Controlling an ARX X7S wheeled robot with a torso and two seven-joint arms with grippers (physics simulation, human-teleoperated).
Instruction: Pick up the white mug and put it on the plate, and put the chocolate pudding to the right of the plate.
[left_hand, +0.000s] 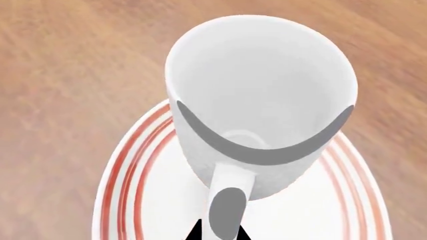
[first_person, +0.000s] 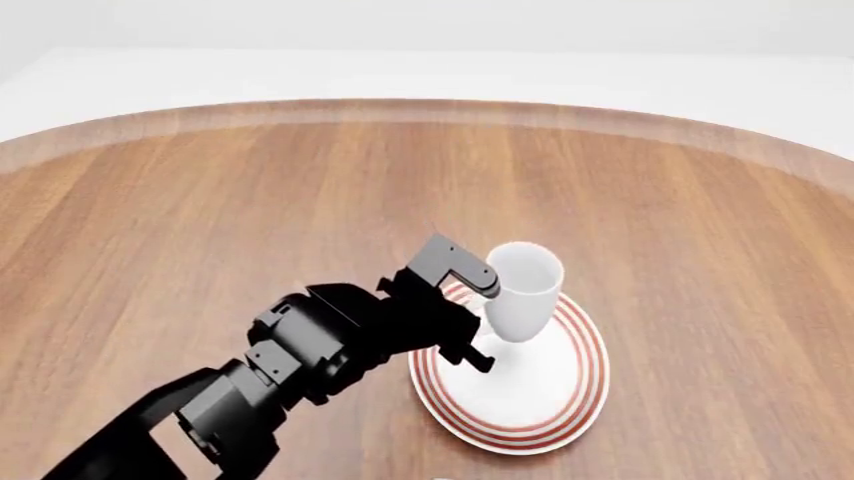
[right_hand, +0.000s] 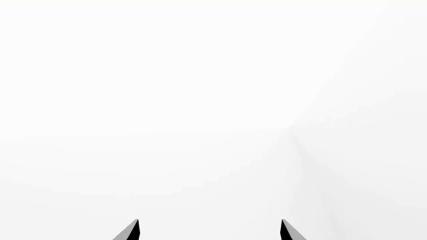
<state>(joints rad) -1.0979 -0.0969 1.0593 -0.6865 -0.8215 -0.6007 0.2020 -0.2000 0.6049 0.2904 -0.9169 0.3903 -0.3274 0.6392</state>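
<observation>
The white mug (first_person: 523, 285) stands on or just above the plate (first_person: 567, 385), leaning slightly; whether its base touches the plate I cannot tell. My left gripper (first_person: 486, 322) reaches in from the left and is shut on the mug's loop handle. In the left wrist view the white mug (left_hand: 260, 75) fills the frame above the plate (left_hand: 133, 165) with its red rings, and the left gripper (left_hand: 219, 231) has a black tip on each side of the handle (left_hand: 230, 200). My right gripper (right_hand: 209, 227) is open, facing a blank white surface. The chocolate pudding is out of view.
The plate lies on a round wooden table (first_person: 267, 200) whose curved far edge runs across the back, with white floor beyond. My black left arm (first_person: 267, 380) stretches from the lower left towards the plate.
</observation>
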